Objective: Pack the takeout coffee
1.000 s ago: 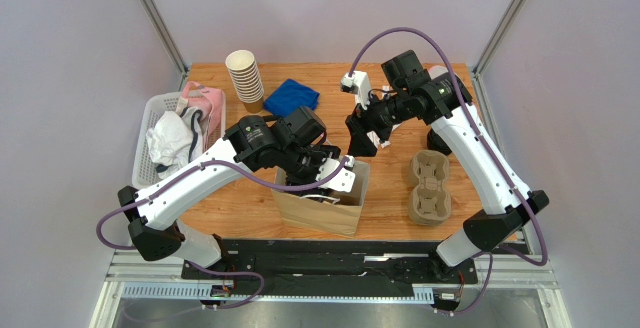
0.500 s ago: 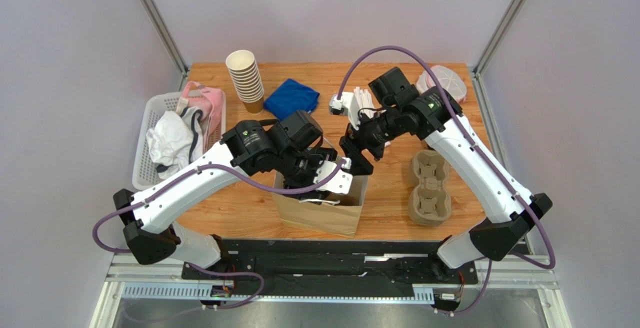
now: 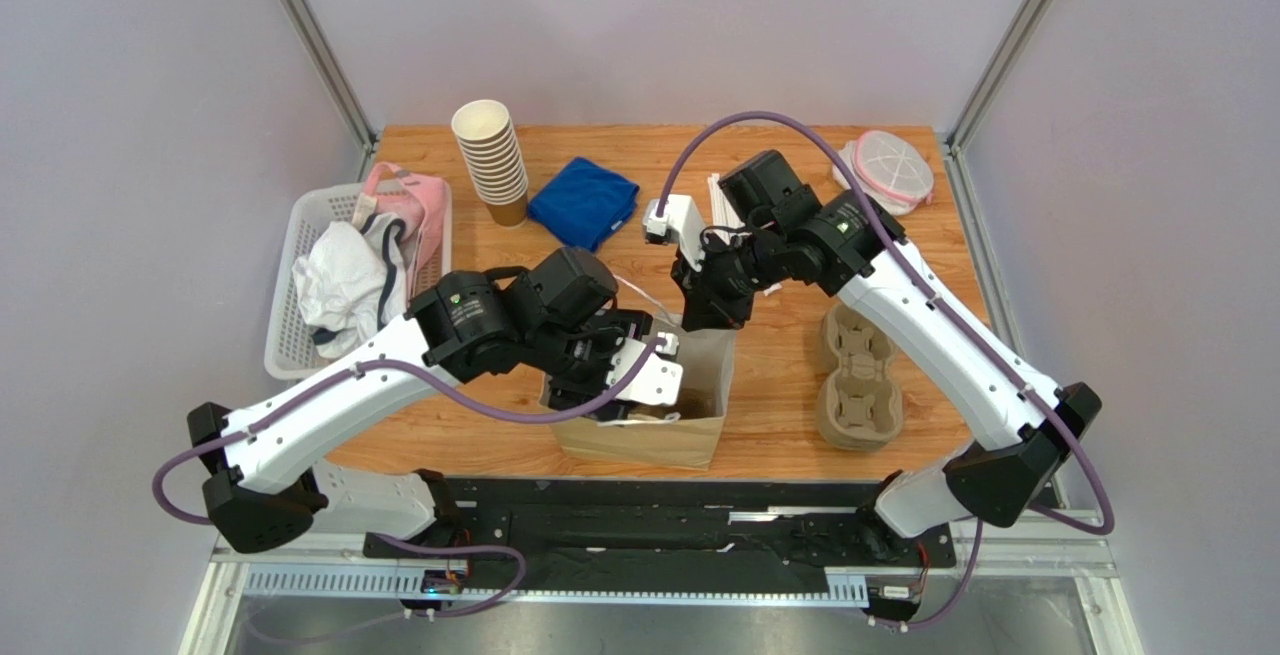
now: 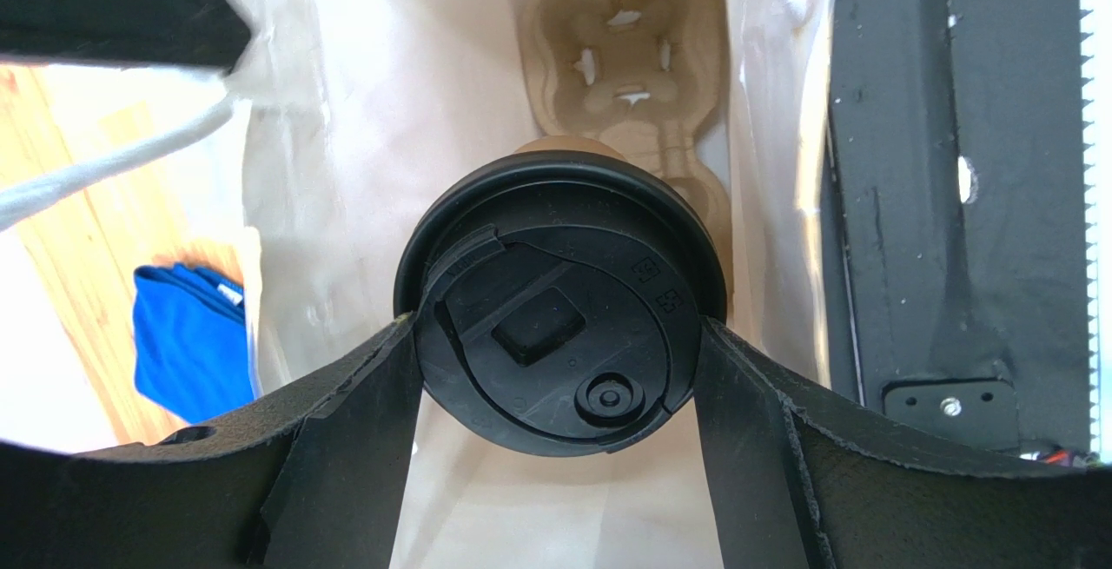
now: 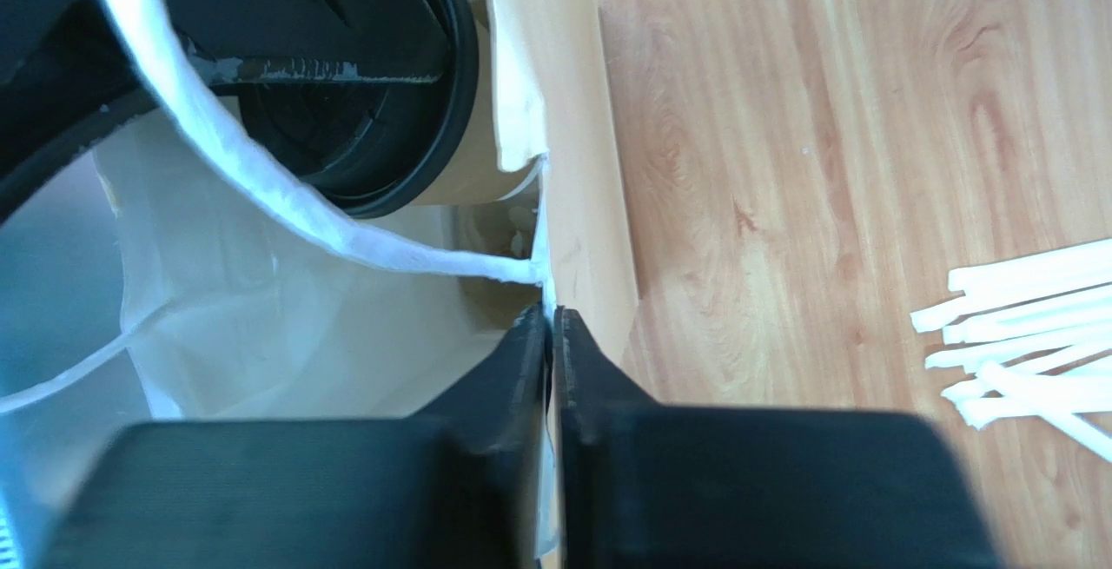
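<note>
Left of centre in the overhead view, the left tool [image 3: 621, 370] reaches into the mouth of the open paper bag [image 3: 646, 442]. It is clamped on both sides of the takeout coffee [image 4: 561, 302], which hangs lid-up above a pulp carrier [image 4: 627, 22] on the bag's floor. Just to the right, the right tool [image 5: 551, 335] is pinched tight on the bag's rim.
</note>
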Available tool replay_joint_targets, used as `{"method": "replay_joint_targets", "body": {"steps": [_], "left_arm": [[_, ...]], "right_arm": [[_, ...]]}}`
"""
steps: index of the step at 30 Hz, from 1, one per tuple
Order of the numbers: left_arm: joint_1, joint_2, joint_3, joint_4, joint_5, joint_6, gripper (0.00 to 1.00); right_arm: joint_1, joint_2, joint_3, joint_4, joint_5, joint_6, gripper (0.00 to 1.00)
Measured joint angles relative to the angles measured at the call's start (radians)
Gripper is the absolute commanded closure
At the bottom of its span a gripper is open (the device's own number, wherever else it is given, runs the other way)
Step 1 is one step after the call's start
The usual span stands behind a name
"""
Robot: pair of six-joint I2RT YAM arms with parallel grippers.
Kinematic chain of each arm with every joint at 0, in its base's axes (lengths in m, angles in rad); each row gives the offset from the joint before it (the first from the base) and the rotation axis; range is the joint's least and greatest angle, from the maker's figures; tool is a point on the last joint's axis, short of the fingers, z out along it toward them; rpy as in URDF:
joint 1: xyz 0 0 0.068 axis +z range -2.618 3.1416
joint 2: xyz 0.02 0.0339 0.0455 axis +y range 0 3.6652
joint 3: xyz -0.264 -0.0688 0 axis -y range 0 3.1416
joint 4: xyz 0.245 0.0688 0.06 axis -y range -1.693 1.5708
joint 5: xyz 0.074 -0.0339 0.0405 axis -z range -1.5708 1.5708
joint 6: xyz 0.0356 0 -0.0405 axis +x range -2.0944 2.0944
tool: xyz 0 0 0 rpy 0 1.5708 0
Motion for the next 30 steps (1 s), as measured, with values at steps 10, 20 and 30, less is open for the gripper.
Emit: {"method": "replay_joint_targets", "body": {"steps": [10, 20, 30], "left_arm": [[-0.130, -0.150, -0.184, 0.088, -0.109, -0.055, 0.73], [-0.187, -0.196, -0.301, 0.171, -0.261, -0.101, 0.74], [-0.276, -0.241, -0.435, 0.278, -0.439, -0.103, 0.74]], "right_arm": [[0.122, -0.174, -0.122, 0.094, 0.112, 0.003, 1.00], [0.272, -0.351, -0.281, 0.197, 0.293, 0.003, 1.00], [0.392, -0.403, -0.343, 0.307, 0.515, 0.003, 1.00]]}}
